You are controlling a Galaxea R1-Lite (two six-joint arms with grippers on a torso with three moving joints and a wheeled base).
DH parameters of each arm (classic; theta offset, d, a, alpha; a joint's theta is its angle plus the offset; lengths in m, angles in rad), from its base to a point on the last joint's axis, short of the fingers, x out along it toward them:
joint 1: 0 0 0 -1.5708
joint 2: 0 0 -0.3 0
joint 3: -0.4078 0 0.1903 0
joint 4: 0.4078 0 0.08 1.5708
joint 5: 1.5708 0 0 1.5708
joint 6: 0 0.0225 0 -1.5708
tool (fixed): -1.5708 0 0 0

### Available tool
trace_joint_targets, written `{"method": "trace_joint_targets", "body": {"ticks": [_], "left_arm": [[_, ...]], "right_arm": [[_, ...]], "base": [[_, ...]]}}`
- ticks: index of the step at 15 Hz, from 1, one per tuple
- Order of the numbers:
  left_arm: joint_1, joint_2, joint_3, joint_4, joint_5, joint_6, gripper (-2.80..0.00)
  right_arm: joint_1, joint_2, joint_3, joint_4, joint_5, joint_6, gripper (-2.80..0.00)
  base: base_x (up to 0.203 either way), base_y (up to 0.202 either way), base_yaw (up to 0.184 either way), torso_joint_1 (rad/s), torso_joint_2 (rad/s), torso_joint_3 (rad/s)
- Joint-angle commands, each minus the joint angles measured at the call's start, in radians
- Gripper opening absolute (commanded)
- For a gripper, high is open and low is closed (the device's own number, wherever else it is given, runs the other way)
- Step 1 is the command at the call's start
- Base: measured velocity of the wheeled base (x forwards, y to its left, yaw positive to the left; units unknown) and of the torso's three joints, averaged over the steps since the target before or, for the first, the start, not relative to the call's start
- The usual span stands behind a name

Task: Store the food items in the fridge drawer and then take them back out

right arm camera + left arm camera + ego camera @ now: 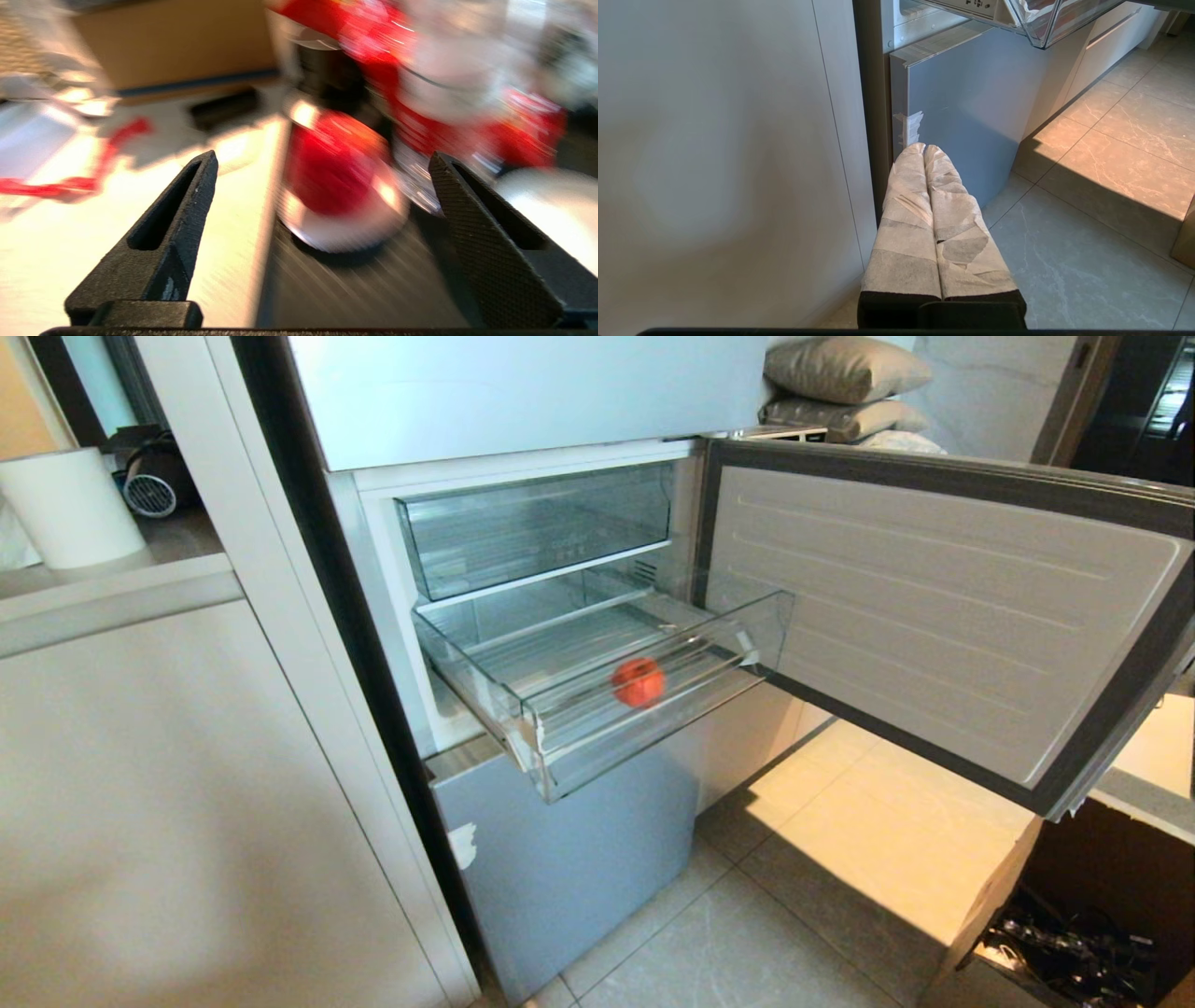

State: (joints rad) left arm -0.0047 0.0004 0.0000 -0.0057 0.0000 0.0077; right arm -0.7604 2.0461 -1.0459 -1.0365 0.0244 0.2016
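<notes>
Apple (639, 682), round and glossy red, sits near the front of the pulled-out fridge drawer (653, 728) in the head view; it looks firm, smooth and likely to roll, so I'd grip it across its widest part. The left gripper (924, 148) hangs low beside the fridge (966, 116), fingers pressed together. The right gripper (322, 161) is spread wide and empty before a blurred red round object (336, 177).

The apple (639, 682) lies in the fridge drawer (653, 733), near its front wall. The drawer stands pulled out of the fridge (560, 868), below another bin (532, 527), left of the open door (943, 616).
</notes>
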Motion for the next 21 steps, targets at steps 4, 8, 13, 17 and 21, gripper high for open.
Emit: {"method": "trace_joint_targets", "body": {"ticks": [4, 8, 13, 17, 21], "left_arm": [[0.000, -0.002, 0.002, 0.000, 0.000, 0.000, -2.80], [0.000, -0.002, 0.002, 0.000, 0.000, 0.000, -2.80], [0.000, -0.002, 0.002, 0.000, 0.000, 0.000, -2.80], [0.000, -0.002, 0.002, 0.000, 0.000, 0.000, -2.80], [0.000, -0.002, 0.002, 0.000, 0.000, 0.000, -2.80]], "right_arm": [[0.011, 0.169, -0.243, -0.009, 0.137, -0.007, 0.00], [0.011, 0.288, -0.412, -0.003, 0.169, -0.011, 0.00], [-0.009, 0.344, -0.442, 0.010, 0.165, -0.013, 0.00], [-0.037, 0.345, -0.431, 0.015, 0.163, -0.013, 0.00], [-0.063, 0.345, -0.424, 0.015, 0.161, -0.024, 0.00]], "base": [[0.000, 0.000, 0.000, 0.000, 0.00, 0.000], [0.000, 0.000, 0.000, 0.000, 0.00, 0.000], [0.000, 0.000, 0.000, 0.000, 0.00, 0.000], [0.000, 0.000, 0.000, 0.000, 0.00, 0.000], [0.000, 0.000, 0.000, 0.000, 0.00, 0.000]]}}
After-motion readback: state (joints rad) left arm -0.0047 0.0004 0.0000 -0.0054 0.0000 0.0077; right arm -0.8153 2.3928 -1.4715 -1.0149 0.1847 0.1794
